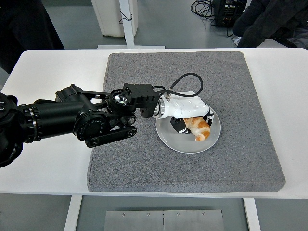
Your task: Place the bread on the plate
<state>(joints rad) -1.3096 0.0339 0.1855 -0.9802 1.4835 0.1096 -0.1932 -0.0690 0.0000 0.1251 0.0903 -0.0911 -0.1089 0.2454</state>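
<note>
A mat (144,159) lies on the middle of the table (48,168). On the mat, toward four o'clock of its centre, sits the plate (185,144). The bread (198,128) is over the plate's middle, under the left hand (188,113), whose arm reaches in from nine o'clock across the mat's left edge. At twelve o'clock, beyond the table's far edge, stands a post (128,24); persons (269,19) show at ten and two o'clock.
</note>
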